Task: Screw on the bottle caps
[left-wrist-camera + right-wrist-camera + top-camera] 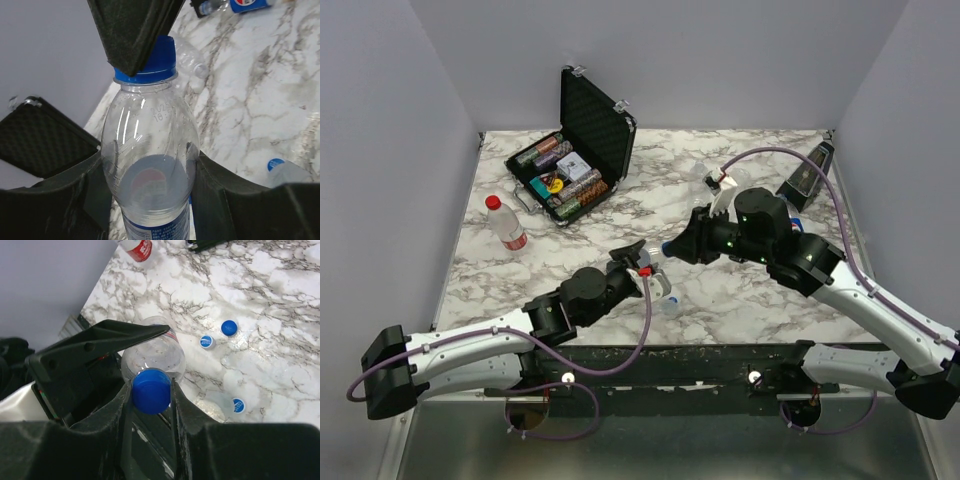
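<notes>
My left gripper [150,187] is shut on a clear bottle with a blue label [150,160] and holds it sideways near the table's front middle [658,278]. A blue cap [150,65] sits on its neck. My right gripper [151,390] is shut on that blue cap [151,390] from the right, its fingers [130,30] on either side of it. A second bottle with a red-and-white label and a red cap [506,224] stands at the left. Loose blue caps [229,327] [206,341] lie on the marble.
An open black case of poker chips [570,160] stands at the back left. A clear capped bottle [287,171] lies beside the held one. A Pepsi-labelled bottle [250,2] and a black object [810,175] are at the back right.
</notes>
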Controlling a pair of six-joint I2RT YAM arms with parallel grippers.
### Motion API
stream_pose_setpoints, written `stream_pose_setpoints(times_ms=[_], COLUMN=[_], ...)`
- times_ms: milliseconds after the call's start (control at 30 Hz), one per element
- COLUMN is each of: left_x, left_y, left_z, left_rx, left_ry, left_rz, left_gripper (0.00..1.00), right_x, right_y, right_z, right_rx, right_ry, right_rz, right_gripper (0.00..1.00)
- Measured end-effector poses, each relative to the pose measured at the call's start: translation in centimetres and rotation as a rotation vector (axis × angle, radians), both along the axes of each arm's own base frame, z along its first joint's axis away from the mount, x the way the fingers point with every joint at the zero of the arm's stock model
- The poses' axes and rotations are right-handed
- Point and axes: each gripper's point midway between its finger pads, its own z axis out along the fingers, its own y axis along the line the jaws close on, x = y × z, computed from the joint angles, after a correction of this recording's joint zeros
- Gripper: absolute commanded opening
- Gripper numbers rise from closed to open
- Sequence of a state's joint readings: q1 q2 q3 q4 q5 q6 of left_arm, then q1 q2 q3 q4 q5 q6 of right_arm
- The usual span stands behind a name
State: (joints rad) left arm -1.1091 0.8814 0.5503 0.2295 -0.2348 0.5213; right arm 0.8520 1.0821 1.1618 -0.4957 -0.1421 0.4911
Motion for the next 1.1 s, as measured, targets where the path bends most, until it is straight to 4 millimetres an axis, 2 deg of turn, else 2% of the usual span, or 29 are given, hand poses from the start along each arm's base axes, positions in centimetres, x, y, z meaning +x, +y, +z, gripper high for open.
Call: stream_pose_setpoints(times_ms=[67, 167, 267, 333, 433, 533, 600, 700, 800, 933, 1100], left_x=[0.5, 0.9, 0.9, 1.2, 2.3, 1.1, -0.3, -2.3, -4.3, -6.6, -8.0], left_y=[0.1, 0.2, -0.3, -0.4, 0.3, -0.7, -1.7, -3.2, -4.1, -4.5, -4.6], left_z=[0.1, 0.5, 1.3, 1.8, 1.5, 0.9, 0.8, 0.9, 0.7, -0.1, -0.4], left_rx=[0.021, 0.02, -0.005, -0.023, -0.022, -0.026, -0.027, -0.03, -0.032, -0.022, -0.018], left_ry=[-0.043, -0.059, -0.046, -0.016, 0.045, 0.139, 0.197, 0.292, 0.378, 0.485, 0.544], left_rz=[0.053, 0.078, 0.038, 0.013, -0.017, -0.169, -0.283, -0.448, -0.587, -0.71, -0.784], left_gripper=[0.0, 0.0, 0.0, 0.0, 0.0, 0.0, 0.0, 0.0, 0.0, 0.0, 0.0], right_x=[0.3, 0.4, 0.2, -0.5, -2.0, -3.3, -4.2, -5.1, -5.8, -6.3, -6.7], right_y=[0.0, 0.0, -0.3, -0.9, -2.5, -3.9, -4.6, -4.9, -4.9, -4.7, -4.5], right_z=[0.1, 0.6, 1.6, 2.4, 4.2, 5.8, 6.1, 5.5, 3.9, 2.3, 1.7], right_rx=[0.017, 0.026, 0.014, -0.013, -0.061, -0.105, -0.146, -0.202, -0.262, -0.313, -0.326], right_ry=[0.021, -0.003, -0.105, -0.2, -0.393, -0.585, -0.694, -0.796, -0.841, -0.853, -0.863], right_rz=[-0.033, -0.031, 0.024, 0.09, 0.204, 0.304, 0.383, 0.497, 0.613, 0.725, 0.796], right_gripper=[0.14, 0.35, 0.56, 0.64, 0.69, 0.69, 0.69, 0.69, 0.69, 0.68, 0.65])
